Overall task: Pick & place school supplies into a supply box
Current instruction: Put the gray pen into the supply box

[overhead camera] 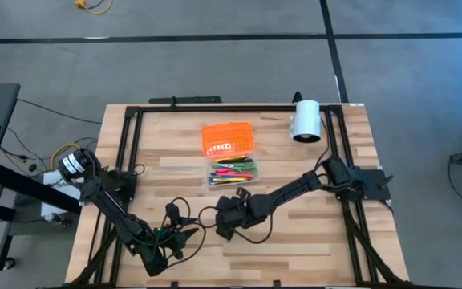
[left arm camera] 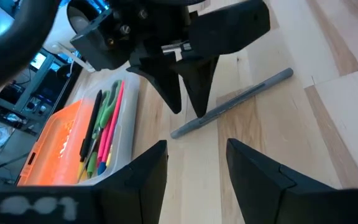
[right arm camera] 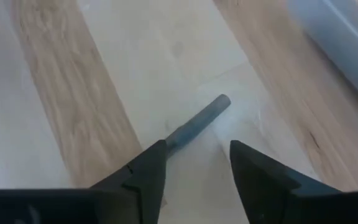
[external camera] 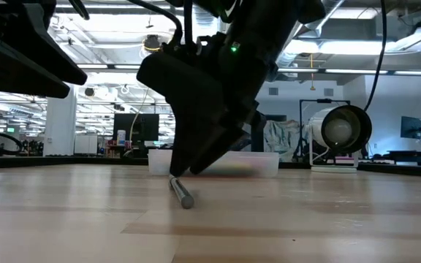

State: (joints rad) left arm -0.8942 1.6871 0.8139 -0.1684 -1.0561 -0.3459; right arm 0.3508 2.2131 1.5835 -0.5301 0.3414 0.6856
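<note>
The right gripper (left arm camera: 188, 102) points down at the wooden table (overhead camera: 311, 241) with its two dark fingers part open, the left one's tip over a slim grey pen (left arm camera: 232, 102) that lies flat on the boards; the fingertips stand at or just above the pen, and neither finger is pressed against it, so it has hold of nothing. In the right wrist view the grey pen (right arm camera: 197, 121) runs out from behind the left finger's tip. Just beyond this gripper lies the supply box, a small clear plastic case (overhead camera: 232, 172) holding pink, green, yellow and black pens and green-handled scissors (left arm camera: 109, 106), with its ridged translucent orange lid (overhead camera: 228, 137) lying on the far side of it. A white cylinder (overhead camera: 305, 120) lies well off toward the table's far right. The left gripper (overhead camera: 184, 234) waits near the right one, its fingers parted and empty, facing the pen.
</note>
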